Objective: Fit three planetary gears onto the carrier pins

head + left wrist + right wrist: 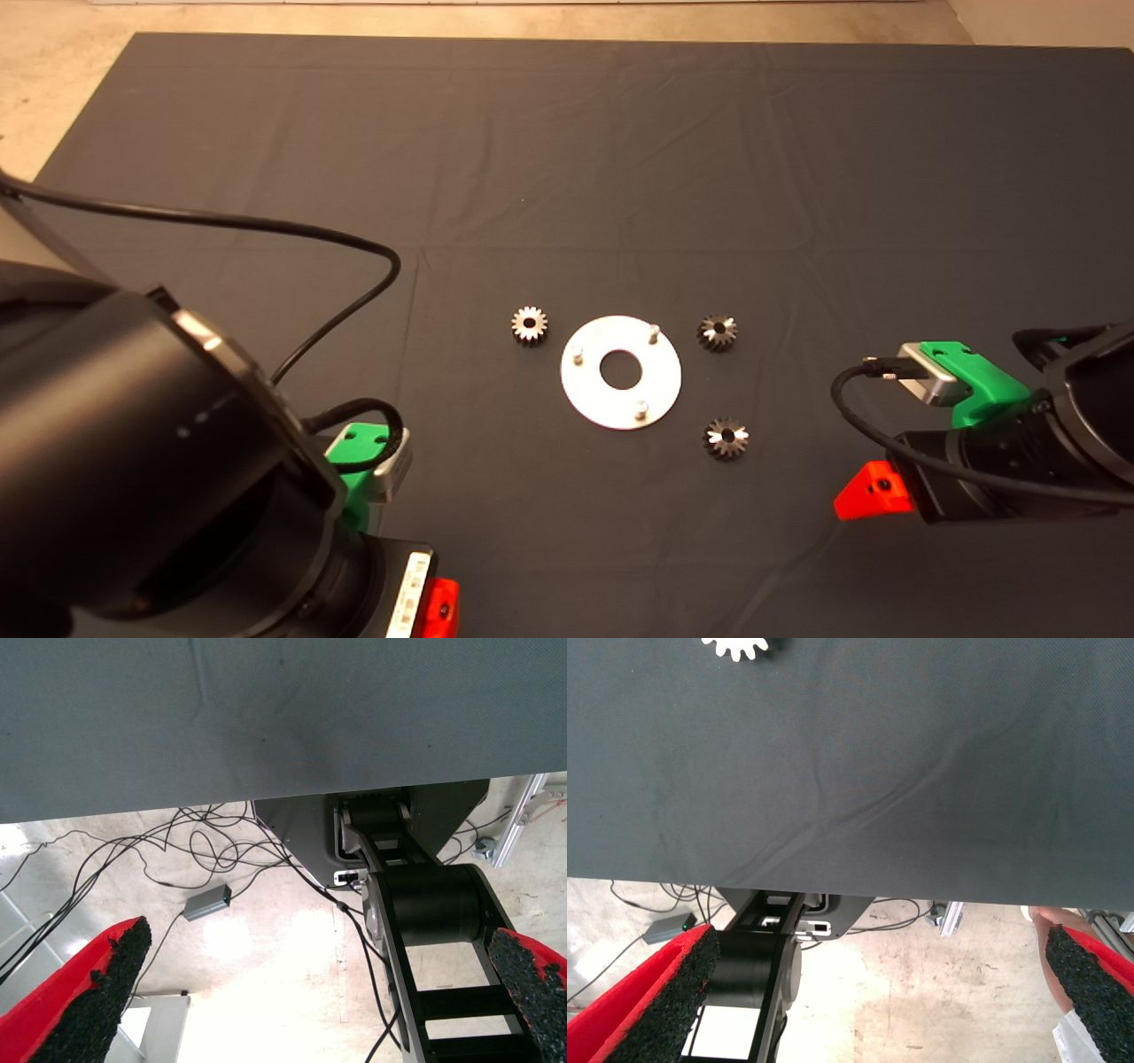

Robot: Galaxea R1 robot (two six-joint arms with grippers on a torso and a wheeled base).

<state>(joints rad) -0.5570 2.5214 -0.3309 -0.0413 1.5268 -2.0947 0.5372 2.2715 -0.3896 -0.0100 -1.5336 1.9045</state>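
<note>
All 3 gears lie on the tabletop around the disc; its 3 pins are bare; left end effector and right end effector wide open, empty; recommend gripping 1 gear by its rim, bore kept level above a pin.

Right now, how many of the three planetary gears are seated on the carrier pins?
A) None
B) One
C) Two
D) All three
A. In the head view all three planetary gears lie on the mat around the silver disc, apart from it, and its three carrier pins stand bare.
</note>
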